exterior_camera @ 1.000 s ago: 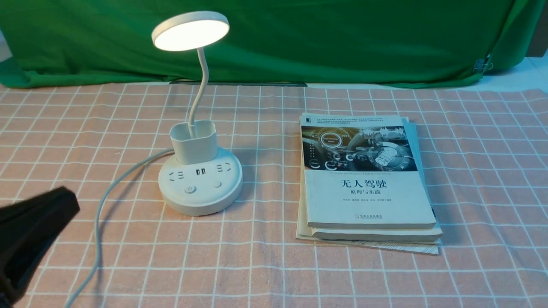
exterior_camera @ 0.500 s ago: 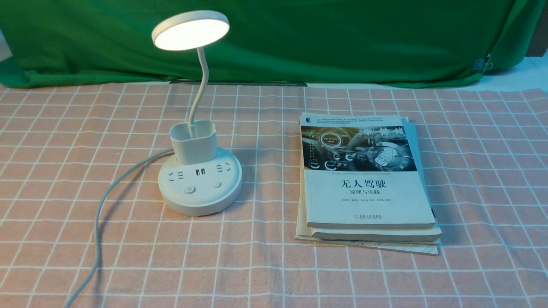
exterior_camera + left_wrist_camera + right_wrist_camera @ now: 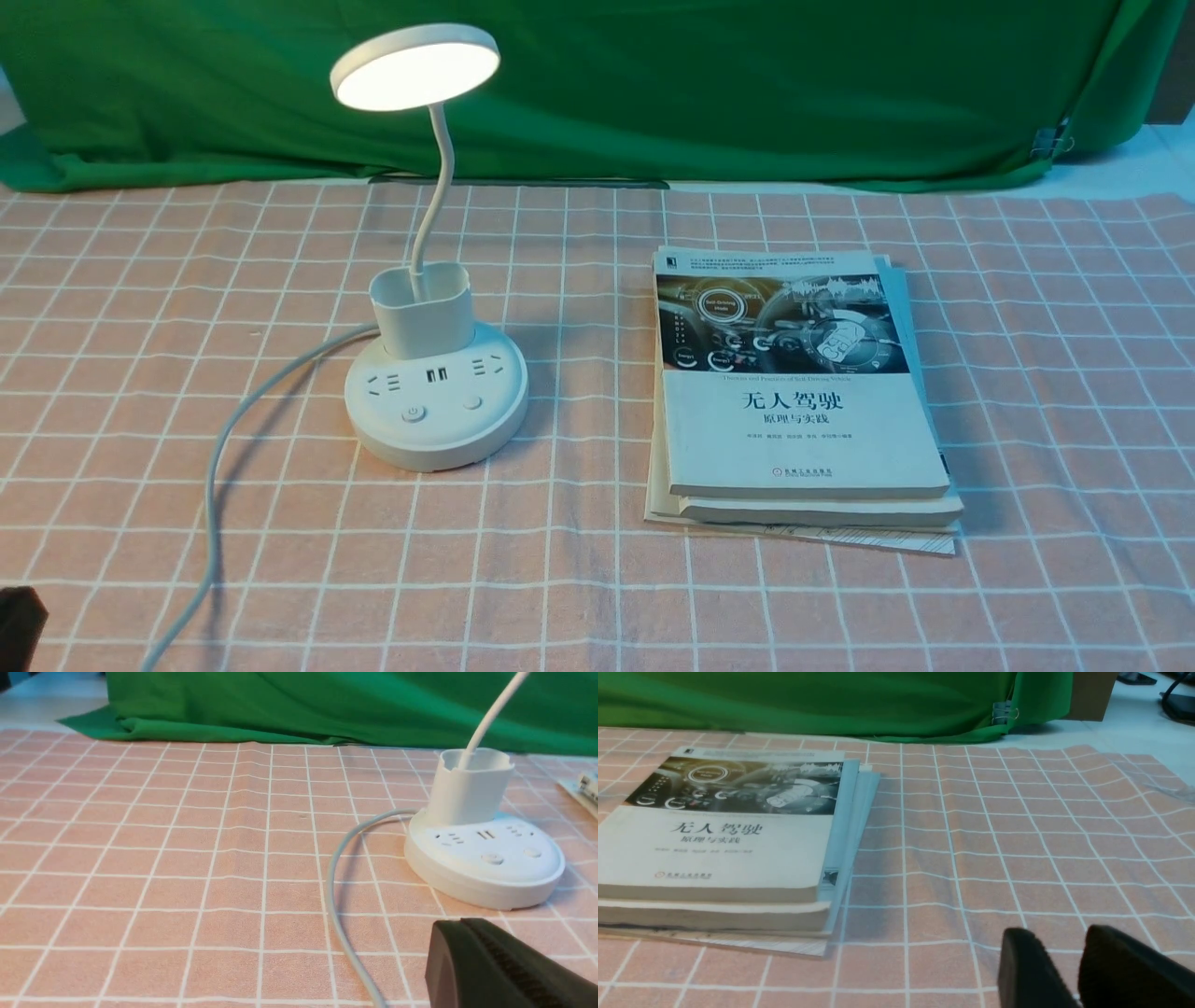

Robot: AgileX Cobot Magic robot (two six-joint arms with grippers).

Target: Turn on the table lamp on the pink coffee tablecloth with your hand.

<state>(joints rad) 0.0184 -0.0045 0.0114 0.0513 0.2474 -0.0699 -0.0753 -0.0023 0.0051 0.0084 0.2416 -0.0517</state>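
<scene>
The jaws of the right gripper point(image 3: 1069, 970) stand slightly parted with a narrow gap between two black fingers and nothing held, low at the bottom right of the right wrist view; the left gripper point(image 3: 495, 966) shows as one dark ribbed mass at the lower right of the left wrist view, and whether its jaws are parted or closed cannot be told, though it holds nothing visible. In the front view only a small black corner of it shows at the bottom left edge. The pink coffee tablecloth point(image 3: 1046, 392) fills most of the frame, with the green backdrop cloth point(image 3: 747, 84) across the top. A stack of books point(image 3: 798, 420) lies right of centre, lower left in the right wrist view point(image 3: 719, 849), apart from the right gripper. The table lamp point(image 3: 435, 383) stands left of centre, its disc head glowing at upper left, well apart from the left gripper; in the left wrist view its base point(image 3: 486, 858) sits just above the gripper, not touching. Its white cord point(image 3: 213, 485) curves down toward the bottom left.
</scene>
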